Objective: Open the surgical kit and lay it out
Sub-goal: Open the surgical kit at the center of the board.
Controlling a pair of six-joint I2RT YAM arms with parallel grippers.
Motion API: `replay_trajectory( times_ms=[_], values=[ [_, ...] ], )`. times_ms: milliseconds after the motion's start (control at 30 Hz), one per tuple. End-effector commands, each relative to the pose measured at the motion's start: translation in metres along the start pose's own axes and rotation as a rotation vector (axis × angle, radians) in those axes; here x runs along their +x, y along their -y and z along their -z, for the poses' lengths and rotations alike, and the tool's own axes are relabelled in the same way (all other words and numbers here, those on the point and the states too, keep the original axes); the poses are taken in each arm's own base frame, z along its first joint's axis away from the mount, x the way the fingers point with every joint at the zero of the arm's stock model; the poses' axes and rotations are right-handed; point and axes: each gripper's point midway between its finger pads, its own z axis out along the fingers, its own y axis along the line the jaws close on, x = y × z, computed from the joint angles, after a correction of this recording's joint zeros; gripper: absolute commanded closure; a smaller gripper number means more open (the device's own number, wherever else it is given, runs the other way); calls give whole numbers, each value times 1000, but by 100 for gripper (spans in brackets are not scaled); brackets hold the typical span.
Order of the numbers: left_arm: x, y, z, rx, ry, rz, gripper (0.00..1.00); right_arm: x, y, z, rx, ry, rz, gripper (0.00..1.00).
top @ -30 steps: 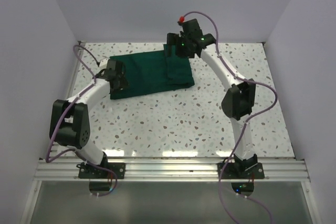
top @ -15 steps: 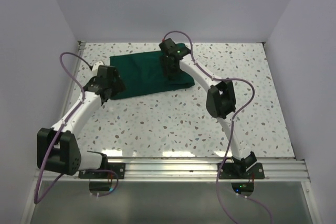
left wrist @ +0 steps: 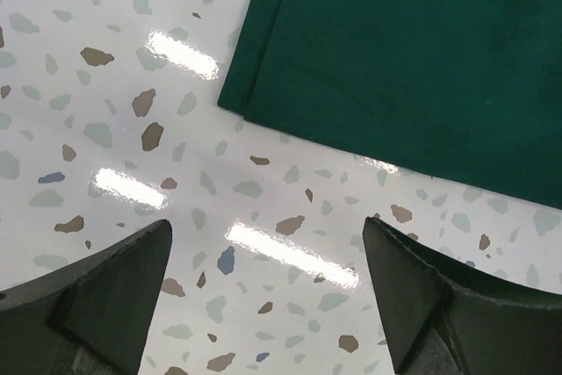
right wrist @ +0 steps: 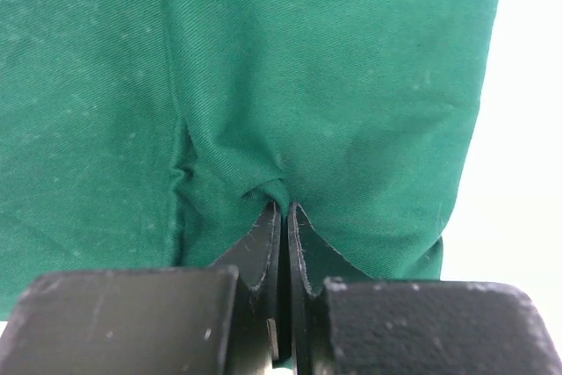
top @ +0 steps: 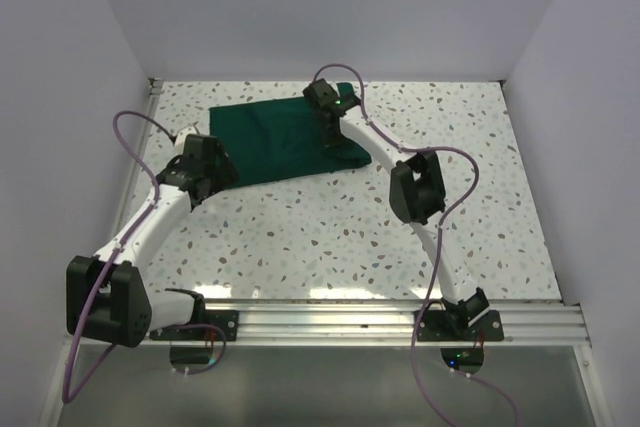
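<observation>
At upper centre, my right gripper (top: 328,131) has dropped onto the folded green cloth (top: 268,143) and now pinches a ridge; my left gripper (left wrist: 268,252) hangs spread wide beside its corner, so unfolding can start.

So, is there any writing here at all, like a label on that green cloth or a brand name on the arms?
No text can be read in any view.
Cloth: plain green, no tag or print showing.
Table: only coloured speckles, no marks.
Left arm and right arm: no label shows; any would be too small to read.
</observation>
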Motion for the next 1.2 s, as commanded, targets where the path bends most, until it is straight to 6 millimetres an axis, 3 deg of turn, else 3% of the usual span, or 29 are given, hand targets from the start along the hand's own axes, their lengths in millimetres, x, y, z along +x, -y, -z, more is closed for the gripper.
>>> replay_trajectory(
  times_ms=[0,67,100,133,167,200,233,267,300,333,400,467,500,533,600,733,900,1167],
  values=[
    [-1,9,-1,34,1,18,6,-31,29,34,74,85,-67,100],
    [-2,14,-5,43,-3,13,6,-50,54,55,108,141,-135,100],
    [-5,17,-6,48,0,4,7,-54,73,57,133,147,-186,100],
    [-3,20,-10,44,-11,-9,7,-62,90,72,143,175,-229,100],
    [-5,22,-11,44,-8,-21,6,-55,104,69,168,157,-253,100],
    [-11,28,-11,50,3,-26,6,-53,134,68,206,150,-319,100],
    [-10,31,-16,46,-7,-37,6,-38,149,60,237,108,-339,100],
    [-18,37,-16,55,6,-41,6,-35,165,66,255,106,-370,100],
    [-19,39,-17,54,6,-46,7,-25,192,61,299,83,-417,100],
    [-18,41,-22,47,-3,-56,7,-6,201,52,323,31,-418,100],
    [-26,49,-23,55,9,-63,7,13,225,46,346,-18,-455,100],
    [-28,57,-27,59,10,-78,7,38,228,32,342,-97,-451,95],
    [-28,60,-28,62,8,-87,7,48,231,25,334,-133,-447,53],
    [-26,61,-31,53,1,-94,7,57,225,19,301,-171,-442,32],
    [-31,67,-33,57,7,-106,7,73,219,10,284,-243,-422,1],
    [-34,72,-40,48,6,-129,7,83,211,2,256,-302,-396,1],
    [-41,80,-52,28,12,-185,7,71,231,15,336,-258,-384,1],
    [-21,92,-92,41,-53,-252,7,-1,264,66,397,-6,-493,1]
  ],
)
